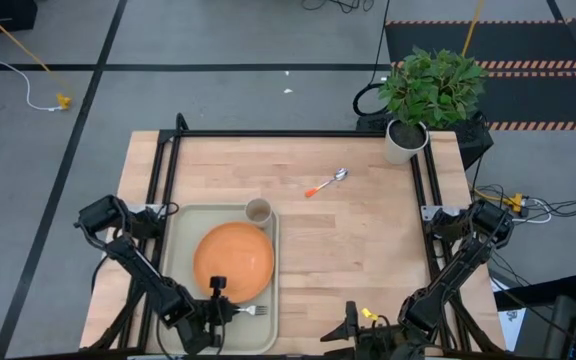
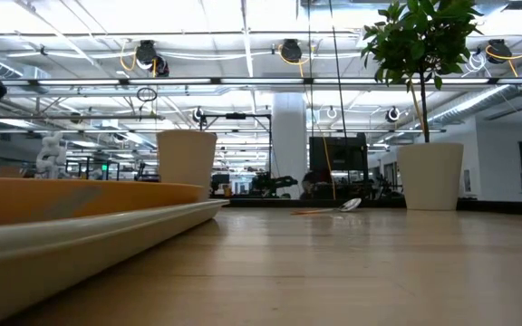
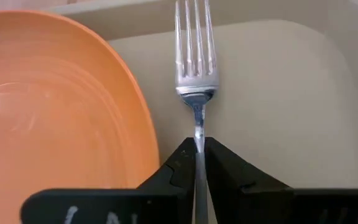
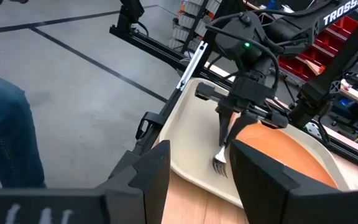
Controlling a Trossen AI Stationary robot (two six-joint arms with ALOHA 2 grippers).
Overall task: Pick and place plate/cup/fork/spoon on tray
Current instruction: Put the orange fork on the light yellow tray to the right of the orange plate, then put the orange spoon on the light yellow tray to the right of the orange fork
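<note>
The orange plate [image 1: 233, 260] lies on the pale tray [image 1: 183, 225]. The tan cup [image 1: 258, 211] stands upright at the tray's far right corner. My left gripper [image 1: 236, 310] is over the tray's near right part, beside the plate's near edge, shut on the silver fork [image 1: 255, 310]. The fork's handle is hidden behind the fingers. The orange-handled spoon [image 1: 328, 183] lies flat on the bare table, far right of the tray. My right gripper [image 1: 343, 330] is open and empty at the table's near edge, right of the tray. My left gripper pinches the fork's thin metal neck [image 3: 197, 134], just behind the tines, between its two fingers [image 3: 179, 165]. The fork runs along the fingers. It slants down, tines [image 4: 219, 165] lowest, just over the tray floor near the right rim; I cannot tell whether they touch.
A white plant pot [image 1: 405, 140] with a green plant stands at the table's far right corner. Black frame rails [image 1: 168, 180] run along the table's left, far and right sides. Bare wood lies between the tray and the right rail. A person's leg [image 4: 5, 130] shows beyond the table.
</note>
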